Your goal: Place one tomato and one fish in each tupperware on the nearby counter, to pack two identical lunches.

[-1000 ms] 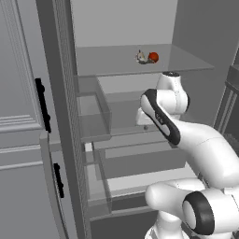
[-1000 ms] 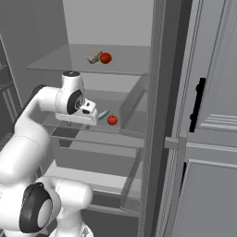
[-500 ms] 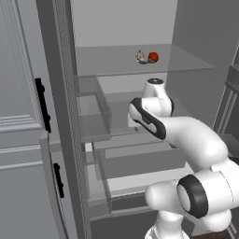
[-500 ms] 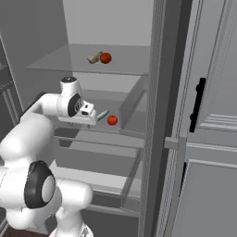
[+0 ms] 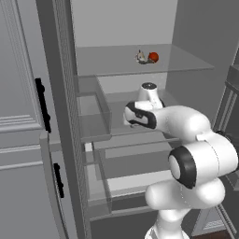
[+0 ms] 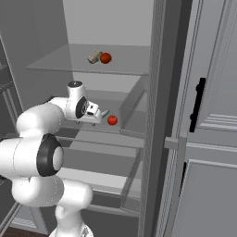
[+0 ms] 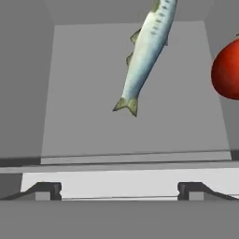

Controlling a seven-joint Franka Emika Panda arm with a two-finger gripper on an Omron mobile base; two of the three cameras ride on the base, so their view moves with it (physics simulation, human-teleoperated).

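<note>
I am looking into an open fridge (image 5: 196, 42), and judging by what it is holding, the packing is only beginning: both pairs of food are lying on its shelves and nothing is in hand. My arm (image 5: 186, 126) is reaching in over the middle shelf (image 6: 134, 125). On the upper shelf (image 5: 107, 60) a second fish (image 6: 95, 57) and a second tomato (image 6: 106, 58) are sitting just beside each other, untouched. On the middle shelf the fish (image 7: 144, 51) is lying ahead of the end effector (image 7: 119, 189), tail toward me, with the tomato (image 7: 228, 70) near it on the right side of the hand view. The end effector's fingers (image 7: 46, 190) are standing wide apart and gripping nothing, hovering short of the fish. I am reading this as the approach to a first pick, most likely the fish, since it is lying almost centred between the fingers. All of the carrying looks left to do: four items to lift out, two for each tupperware. I am not able to judge from here what the tupperware on the desk is holding.
</note>
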